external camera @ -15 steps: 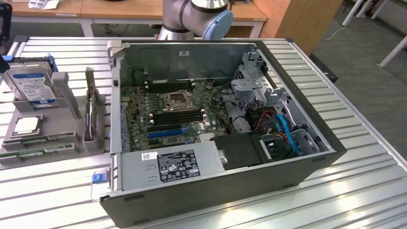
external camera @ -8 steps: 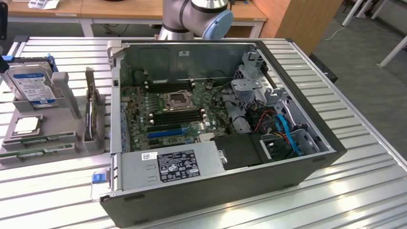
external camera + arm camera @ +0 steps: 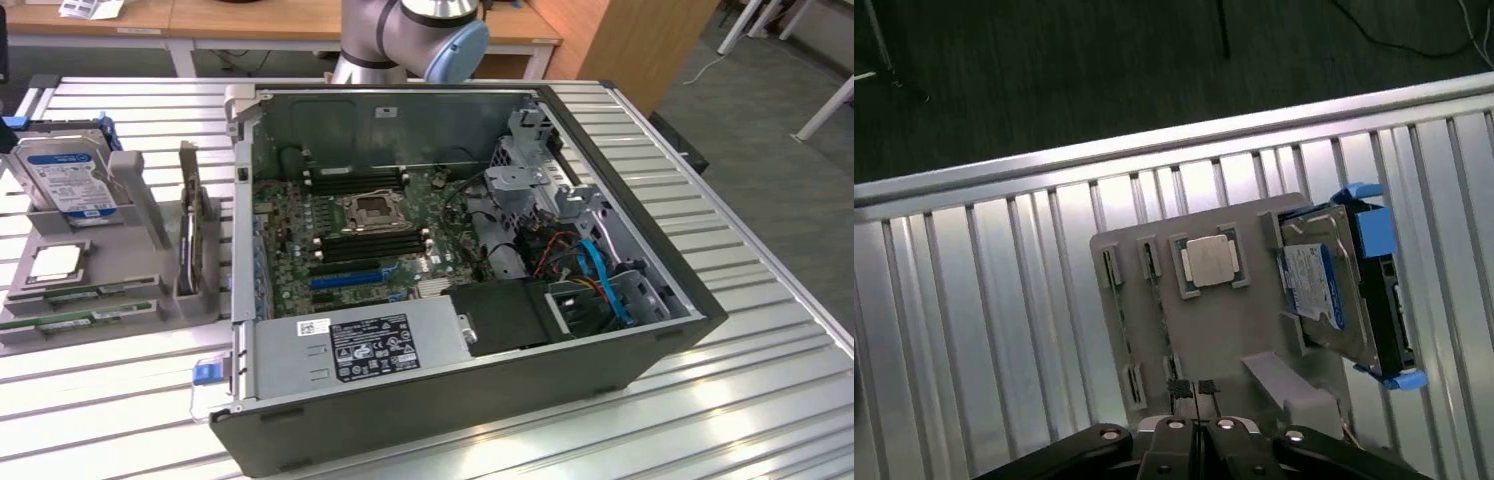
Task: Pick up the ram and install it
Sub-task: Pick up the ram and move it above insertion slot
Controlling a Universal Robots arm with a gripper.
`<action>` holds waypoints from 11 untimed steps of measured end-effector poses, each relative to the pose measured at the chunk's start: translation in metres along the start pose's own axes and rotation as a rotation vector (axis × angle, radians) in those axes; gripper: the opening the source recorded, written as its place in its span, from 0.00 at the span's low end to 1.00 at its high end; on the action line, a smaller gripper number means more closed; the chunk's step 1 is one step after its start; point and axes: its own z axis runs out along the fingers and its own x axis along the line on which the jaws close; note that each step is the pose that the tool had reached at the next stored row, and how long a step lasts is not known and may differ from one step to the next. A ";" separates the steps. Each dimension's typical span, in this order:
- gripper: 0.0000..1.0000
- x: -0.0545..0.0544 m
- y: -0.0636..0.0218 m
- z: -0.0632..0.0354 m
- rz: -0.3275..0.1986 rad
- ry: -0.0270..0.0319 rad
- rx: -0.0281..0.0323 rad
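Note:
Two ram sticks, thin green boards, lie in grooves at the near edge of a grey holder: one just behind the other. In the wrist view they show edge-on as narrow strips along the holder's side. My gripper hangs above the holder, shut, its fingertips together with nothing between them, a short way from the inner ram groove. The open PC case lies on the table with its motherboard and black memory slots exposed.
The holder also carries a blue-labelled hard drive, a square silver CPU and an upright expansion card. Everything rests on a slatted metal table. The arm's base stands behind the case.

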 end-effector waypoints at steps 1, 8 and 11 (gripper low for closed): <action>0.10 0.000 0.0000 0.0000 -0.017 0.0008 -0.0004; 0.10 0.000 0.0000 0.0002 -0.093 0.0042 -0.0022; 0.10 0.000 0.0000 0.0003 -0.093 0.0042 -0.0022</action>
